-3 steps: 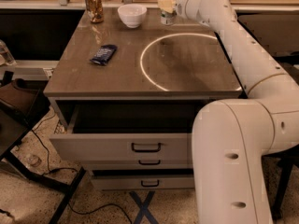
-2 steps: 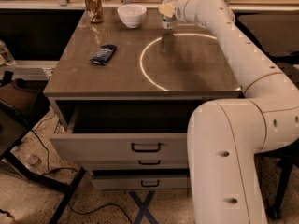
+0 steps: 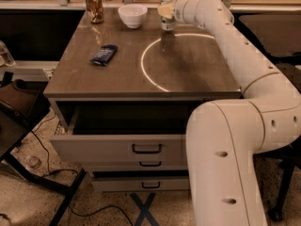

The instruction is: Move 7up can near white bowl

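Shows a brown table (image 3: 197, 79) with a bright ring of light (image 3: 142, 62) on its top, an open drawer (image 3: 117, 147) beneath and two shut drawers (image 3: 141, 182) below. Stands on a speckled floor (image 3: 28, 206) strewn with black cables (image 3: 45, 147).

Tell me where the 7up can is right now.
In the camera view, the 7up can is at the table's far edge, just right of the white bowl, beside the open gripper.
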Controlling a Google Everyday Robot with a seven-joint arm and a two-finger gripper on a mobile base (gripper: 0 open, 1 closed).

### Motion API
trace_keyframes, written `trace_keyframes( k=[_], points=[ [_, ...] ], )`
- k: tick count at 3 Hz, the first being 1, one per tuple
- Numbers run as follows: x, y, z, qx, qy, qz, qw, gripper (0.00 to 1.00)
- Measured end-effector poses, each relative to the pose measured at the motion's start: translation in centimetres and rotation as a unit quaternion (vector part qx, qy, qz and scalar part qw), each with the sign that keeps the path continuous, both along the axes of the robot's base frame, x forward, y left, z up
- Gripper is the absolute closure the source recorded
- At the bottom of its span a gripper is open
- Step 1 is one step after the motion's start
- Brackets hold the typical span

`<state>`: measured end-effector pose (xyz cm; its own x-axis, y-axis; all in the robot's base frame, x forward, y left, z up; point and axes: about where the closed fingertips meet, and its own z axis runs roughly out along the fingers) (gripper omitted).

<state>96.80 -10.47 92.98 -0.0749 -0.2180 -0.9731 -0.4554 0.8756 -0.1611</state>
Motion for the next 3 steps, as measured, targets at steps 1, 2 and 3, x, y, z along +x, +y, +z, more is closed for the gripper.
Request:
trace_keyframes(
  k=[1,2,3],
  points=[
    [0.05,0.22,-0.17,0.0,0.001,0.001,1.0,0.32],
    [0.11,0.5,-0.37,0.0,0.002,0.003,1.0,0.08],
    [0.15,0.7,-0.52,0.0,0.003,0.004,1.0,0.0]
  ],
)
